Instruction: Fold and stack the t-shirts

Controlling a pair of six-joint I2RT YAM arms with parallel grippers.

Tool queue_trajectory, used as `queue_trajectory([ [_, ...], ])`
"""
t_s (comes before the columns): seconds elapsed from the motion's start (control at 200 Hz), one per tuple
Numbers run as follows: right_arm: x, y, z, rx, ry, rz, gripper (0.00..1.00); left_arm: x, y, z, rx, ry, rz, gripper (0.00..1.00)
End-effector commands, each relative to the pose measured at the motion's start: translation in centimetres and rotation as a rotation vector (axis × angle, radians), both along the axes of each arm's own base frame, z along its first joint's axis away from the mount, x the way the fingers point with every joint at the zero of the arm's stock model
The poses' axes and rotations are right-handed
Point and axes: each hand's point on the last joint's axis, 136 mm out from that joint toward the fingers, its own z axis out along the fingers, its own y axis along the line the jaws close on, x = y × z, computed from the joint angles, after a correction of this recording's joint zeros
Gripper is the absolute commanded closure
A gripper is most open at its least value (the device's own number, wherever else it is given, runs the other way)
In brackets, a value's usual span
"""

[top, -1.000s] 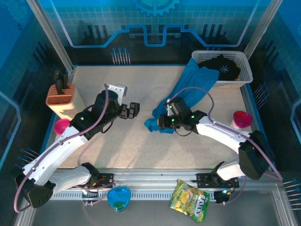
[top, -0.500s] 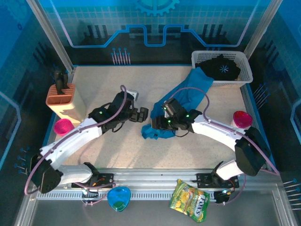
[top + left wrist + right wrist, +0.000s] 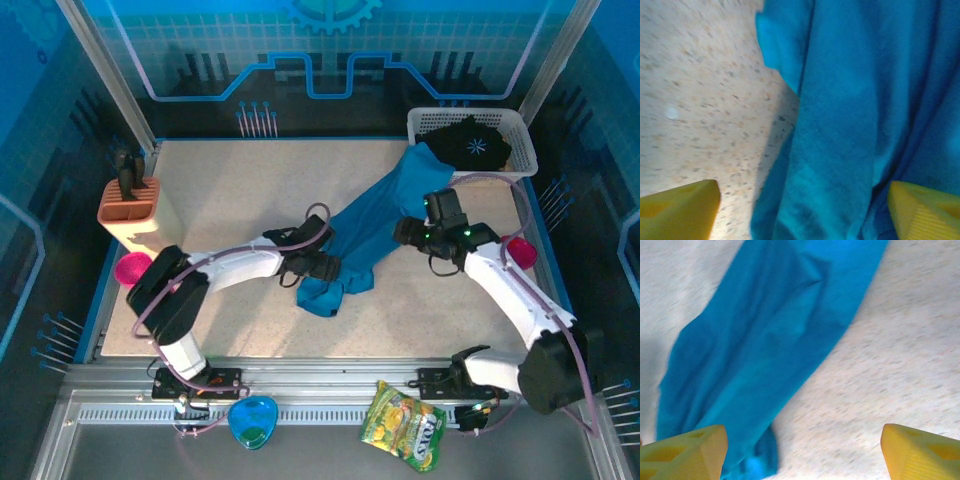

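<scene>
The left hand (image 3: 328, 268) now sits on the lower part of the teal-blue t-shirt (image 3: 375, 225); one second ago it hovered well to the left of the cloth, apart from it. In the left wrist view its two yellow fingers (image 3: 677, 205) stand wide apart. One is over bare table (image 3: 230, 190) and the other over cloth, with the shirt's folded edge between them, and the jaws are not closed on the fabric. The right hand (image 3: 405, 232) has released the shirt. One second ago it was clamped on the bunched lower end near the middle of the table. It has since withdrawn toward the basket (image 3: 520, 150) side and now hangs just beside the shirt's middle section. In the right wrist view its fingers (image 3: 922, 450) are spread wide with nothing held. Bare table lies between them, and the shirt runs diagonally ahead of the hand and past its left finger. The teal-blue t-shirt lies stretched in a long band on the table. Its far end is at the basket's near-left corner, beyond the right hand. Its crumpled near end lies just past the left hand and has shifted slightly nearer the arm bases than before. The black t-shirt (image 3: 470, 140) remains bundled inside the basket, beyond the right hand, unchanged.
</scene>
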Motion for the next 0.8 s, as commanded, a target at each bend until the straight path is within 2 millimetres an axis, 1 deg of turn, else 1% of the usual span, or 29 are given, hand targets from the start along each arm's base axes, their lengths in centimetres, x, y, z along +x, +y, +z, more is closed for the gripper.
queue_trajectory([
  [0.0, 2.9, -2.6, -1.5, -0.045, -0.005, -0.021, 0.19, 0.5, -3.2, -0.1, -0.064, 0.01, -0.02, 0.26],
  [0.03, 4.0, -3.1, -2.0, -0.042, -0.009, -0.027, 0.19, 0.3, -3.5, -0.5, -0.058, 0.02, -0.024, 0.32],
  [0.11, 6.9, -4.4, -3.6, -0.026, -0.009, -0.053, 0.18, 0.1, -4.0, -1.2, -0.041, 0.038, -0.03, 0.52],
  [0.135, 7.8, -4.7, -4.2, -0.019, -0.008, -0.058, 0.18, 0.0, -4.1, -1.4, -0.038, 0.045, -0.031, 0.62],
  [0.16, 8.6, -5.1, -4.8, -0.012, -0.005, -0.067, 0.18, -0.1, -4.1, -1.5, -0.038, 0.05, -0.031, 0.77],
  [0.175, 9.0, -5.2, -5.0, -0.007, -0.005, -0.07, 0.18, -0.2, -4.2, -1.4, -0.038, 0.052, -0.03, 0.84],
  [0.205, 10.1, -5.6, -5.7, 0.006, -0.007, -0.077, 0.18, -0.3, -4.1, -1.4, -0.036, 0.054, -0.026, 0.93],
  [0.24, 11.2, -5.7, -6.2, 0.021, -0.014, -0.075, 0.19, -0.4, -4.1, -1.2, -0.034, 0.05, -0.028, 1.0],
  [0.285, 12.5, -5.7, -6.7, 0.035, -0.024, -0.072, 0.23, -0.5, -3.9, -0.8, -0.031, 0.042, -0.027, 1.0],
  [0.33, 13.7, -5.6, -7.0, 0.05, -0.035, -0.063, 0.28, -0.6, -3.6, -0.4, -0.025, 0.031, -0.026, 1.0],
  [0.395, 15.1, -5.2, -7.1, 0.072, -0.053, -0.045, 0.4, -0.8, -3.2, 0.2, -0.022, 0.019, -0.022, 1.0],
  [0.415, 15.5, -5.0, -7.0, 0.082, -0.059, -0.038, 0.44, -0.8, -3.1, 0.4, -0.023, 0.015, -0.021, 1.0],
  [0.52, 16.6, -4.0, -6.8, 0.131, -0.072, -0.016, 0.76, -1.2, -2.7, 1.6, -0.036, -0.004, -0.019, 1.0],
  [0.625, 16.8, -2.6, -5.9, 0.154, -0.095, 0.015, 0.99, -1.5, -2.3, 2.6, -0.046, -0.022, -0.016, 1.0],
  [0.751, 16.2, 0.0, -4.6, 0.164, -0.111, 0.08, 1.0, -1.6, -1.8, 4.0, -0.059, -0.05, -0.005, 1.0],
  [0.791, 15.8, 1.4, -4.0, 0.173, -0.117, 0.109, 1.0, -1.6, -1.6, 4.5, -0.056, -0.062, -0.002, 1.0],
])
